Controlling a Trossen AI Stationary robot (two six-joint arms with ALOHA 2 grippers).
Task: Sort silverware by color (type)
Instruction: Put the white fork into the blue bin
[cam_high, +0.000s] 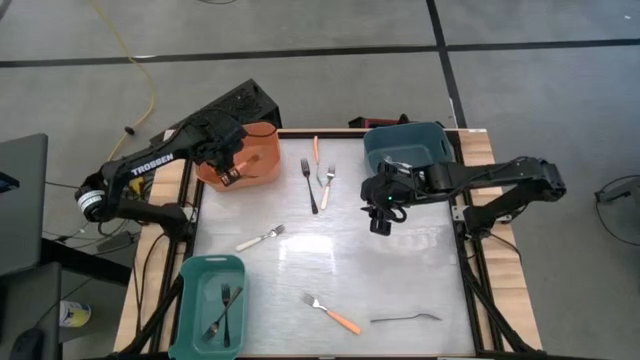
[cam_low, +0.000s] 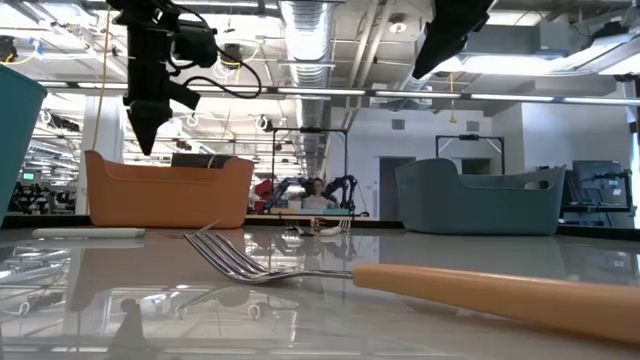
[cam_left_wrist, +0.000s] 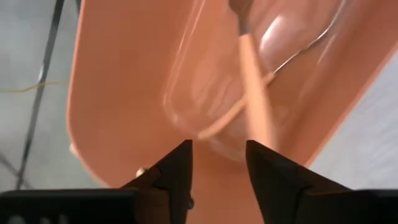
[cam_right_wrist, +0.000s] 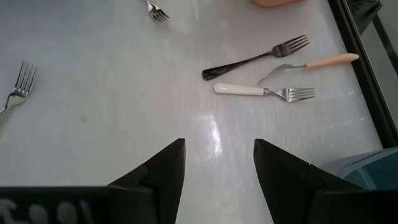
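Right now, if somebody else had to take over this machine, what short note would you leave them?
Left gripper: open above the orange bin; an orange-handled fork is dropping into it.
Right gripper: open, empty, above bare table near the blue-grey bin.
Done: two dark forks lie in the teal bin.
Left on the table: a black fork, a white-handled fork and an orange-handled fork together at the far side; another white-handled fork, another orange-handled fork and a dark fork nearer.

White "TROSSEN" lettering on the left arm (cam_high: 152, 167), no other readable text
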